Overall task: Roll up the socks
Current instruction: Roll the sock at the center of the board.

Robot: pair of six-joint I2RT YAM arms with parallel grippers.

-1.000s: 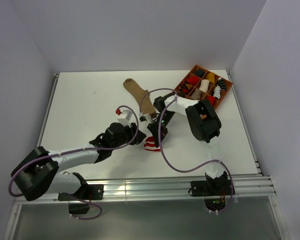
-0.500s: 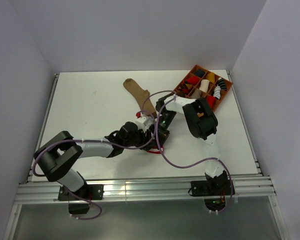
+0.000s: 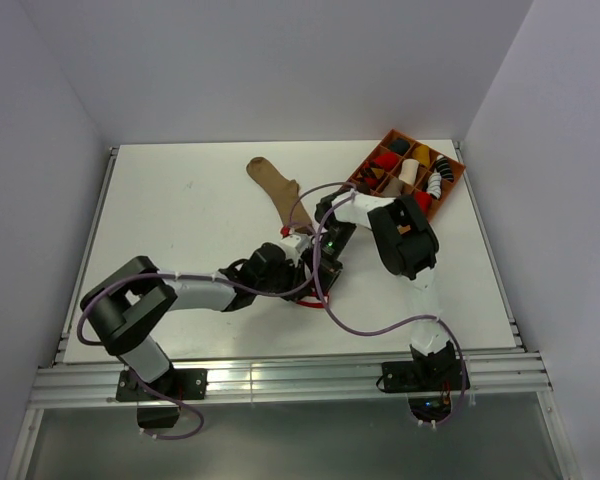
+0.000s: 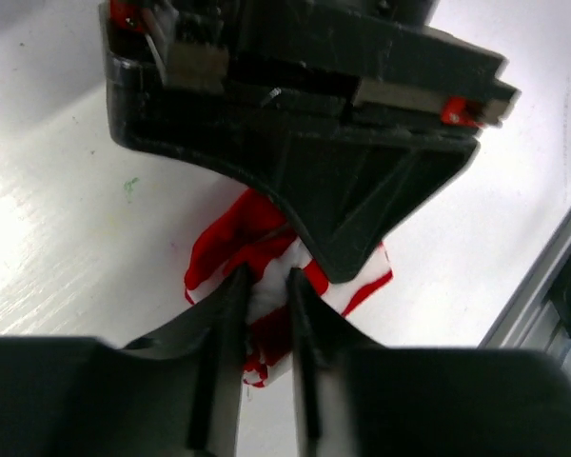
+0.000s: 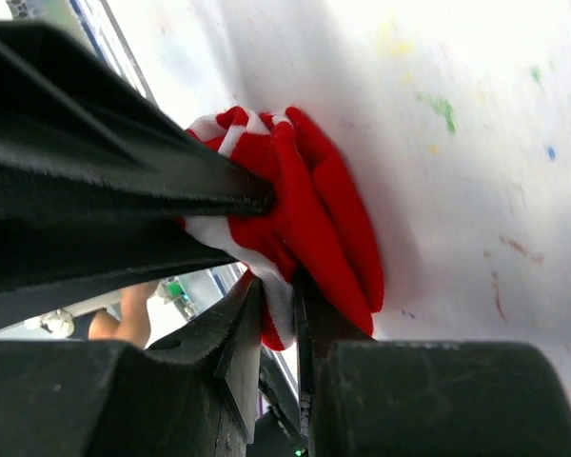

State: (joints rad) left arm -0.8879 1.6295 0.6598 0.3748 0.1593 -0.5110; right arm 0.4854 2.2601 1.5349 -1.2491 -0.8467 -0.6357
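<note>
The red-and-white striped sock (image 3: pixel 308 298) lies bunched on the white table at centre front, mostly hidden under both grippers. My left gripper (image 3: pixel 302 281) is shut on a fold of it, seen in the left wrist view (image 4: pixel 266 295) with the sock (image 4: pixel 352 281) beneath. My right gripper (image 3: pixel 320 268) is shut on its other edge, seen in the right wrist view (image 5: pixel 278 305) on the sock (image 5: pixel 324 214). The tan-brown sock (image 3: pixel 278 188) lies flat behind them, untouched.
An orange divided tray (image 3: pixel 456 176) with several sock rolls stands at the back right, close to the right arm's elbow. The table's metal rail (image 3: pixel 280 375) runs along the front edge.
My left arm has reached right and its gripper has come onto the striped sock beside the right gripper. The right gripper has stayed almost still.
</note>
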